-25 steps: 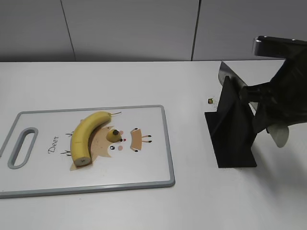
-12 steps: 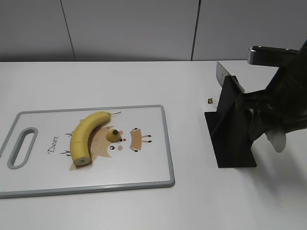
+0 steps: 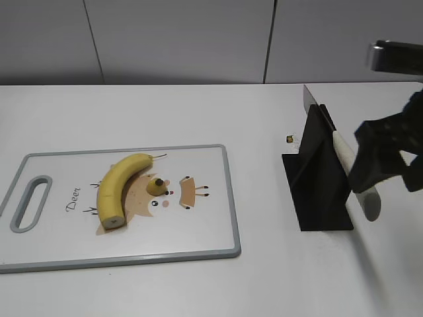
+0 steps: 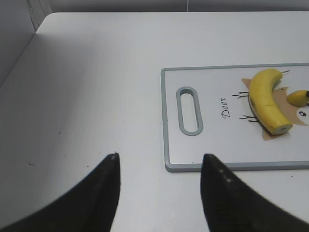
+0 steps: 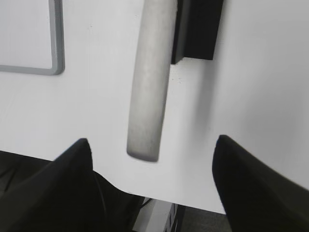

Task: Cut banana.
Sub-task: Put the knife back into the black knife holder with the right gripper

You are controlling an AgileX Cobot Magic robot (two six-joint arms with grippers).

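Banana (image 3: 121,185) lies on its side on the cutting board (image 3: 198,238), left half of the white desk (image 3: 198,112). Curved, smooth yellow peel; the near end is a flat cut face, and a small stub piece (image 3: 157,185) sits just beside it on the printed deer. Board is flat white plastic with a grey rim and a slot handle — a stable surface for slicing.

Knife (image 3: 344,165) is parked in a black wedge-shaped stand (image 3: 317,191) on the right. The blade is slotted in and the pale, matte, rounded handle (image 5: 148,87) juts out free, presumably so it can be grasped from the side.

Right pincer (image 5: 154,169) is released, jaws spread wide either side of the handle, not touching it.

Left pincer (image 4: 159,169) is also released, empty, hovering over bare desk near the board's handle end — probably staged to steady the fruit.
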